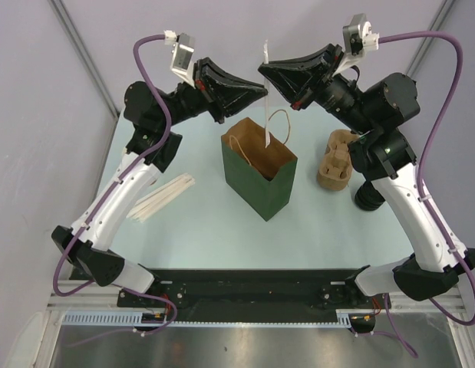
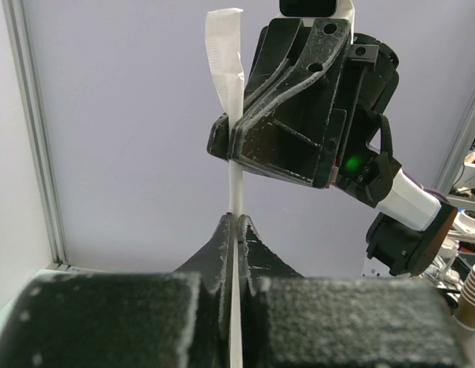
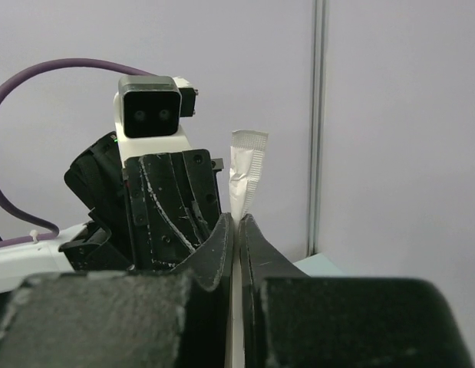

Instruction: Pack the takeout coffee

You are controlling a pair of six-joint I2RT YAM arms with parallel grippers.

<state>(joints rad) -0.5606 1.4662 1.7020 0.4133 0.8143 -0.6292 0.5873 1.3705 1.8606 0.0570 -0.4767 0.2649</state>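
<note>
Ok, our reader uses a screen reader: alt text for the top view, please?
Above an open green bag, the left and right jaws meet, both shut on a thin white wrapped straw held upright over its mouth. Pulp cup carriers stand right of the bag; pale sticks lie left of it.

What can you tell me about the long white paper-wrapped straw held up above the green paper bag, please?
The long white paper-wrapped straw is a thin, flat strip with a crimped, ribbed top end. It stands upright over the open mouth of the green paper bag. Two grippers pinch it: the right gripper near its top, the left gripper just below, both shut on it.
</note>
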